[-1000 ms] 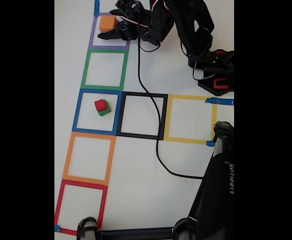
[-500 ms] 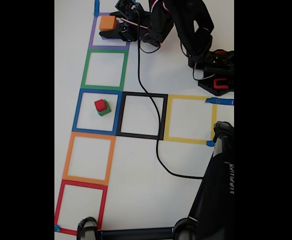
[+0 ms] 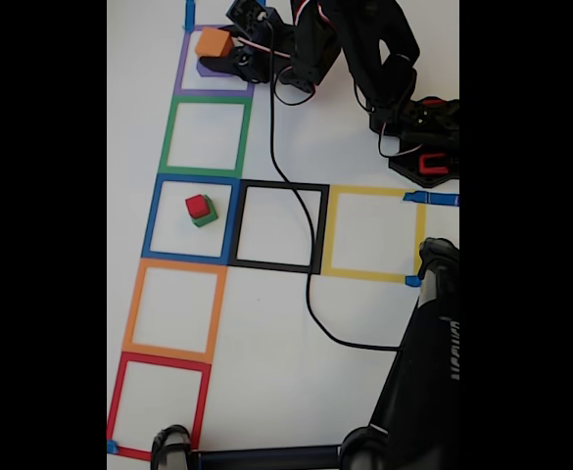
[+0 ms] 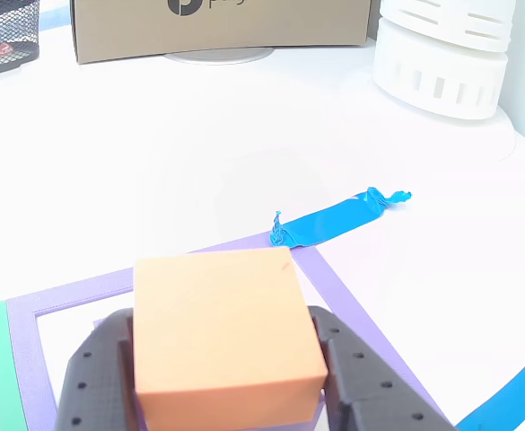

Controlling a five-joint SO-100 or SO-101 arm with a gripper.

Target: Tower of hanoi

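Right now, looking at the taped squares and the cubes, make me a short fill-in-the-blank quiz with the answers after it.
1. The gripper is shut on the ______ cube.
2. That cube sits over the ______ taped square in the fixed view.
3. The red cube rests on top of a ______ cube.
4. That small stack stands inside the ______ taped square.

Missing words: orange; purple; green; blue
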